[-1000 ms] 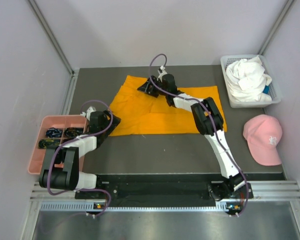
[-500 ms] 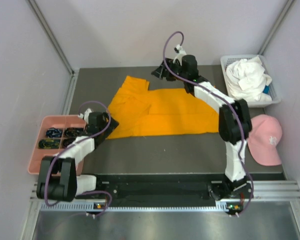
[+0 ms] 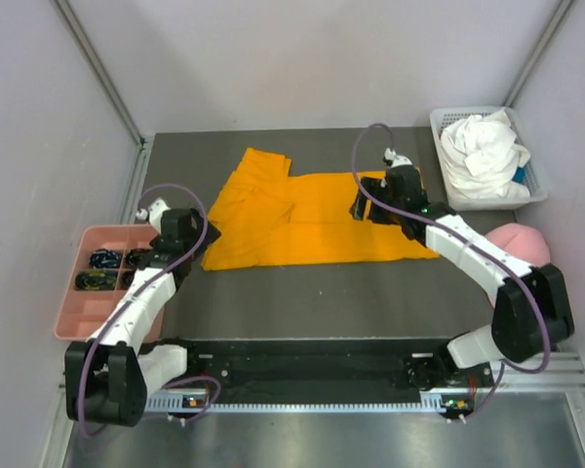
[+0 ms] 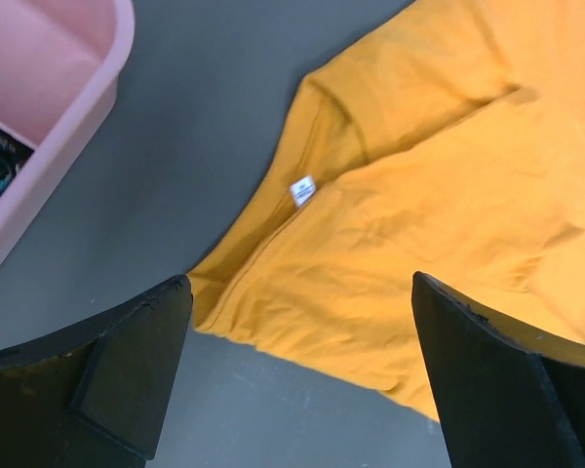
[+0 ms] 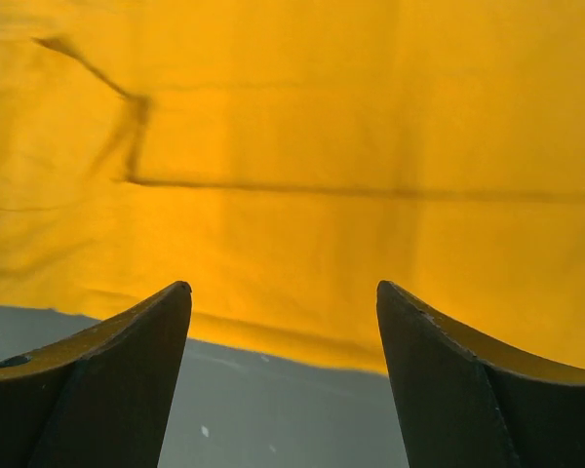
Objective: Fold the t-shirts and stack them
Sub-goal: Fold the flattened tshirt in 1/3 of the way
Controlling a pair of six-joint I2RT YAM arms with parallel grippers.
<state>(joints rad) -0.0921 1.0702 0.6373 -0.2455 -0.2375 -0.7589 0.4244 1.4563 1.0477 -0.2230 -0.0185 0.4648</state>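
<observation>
The orange t-shirt [image 3: 312, 219] lies spread across the middle of the table, its left part rumpled, with a fold near the back. In the left wrist view its collar with a small white tag [image 4: 302, 190] shows. My left gripper [image 3: 203, 242] stands open at the shirt's left edge, nothing between its fingers [image 4: 300, 283]. My right gripper [image 3: 363, 208] hovers open over the shirt's right half, above its near hem [image 5: 283, 286]. The white t-shirt [image 3: 483, 148] lies bunched in a basket at the back right.
A white basket [image 3: 448, 190] holds the white t-shirt. A pink cap [image 3: 526, 244] lies at the right, partly behind my right arm. A pink compartment tray [image 3: 83, 292] with small dark items stands at the left edge, close to my left arm [image 4: 49, 88].
My right gripper left the shirt's back left part, swung past the back edge, and ended higher over the right half. My left gripper opened wider and drew back slightly left. The shirt's left part shifted.
</observation>
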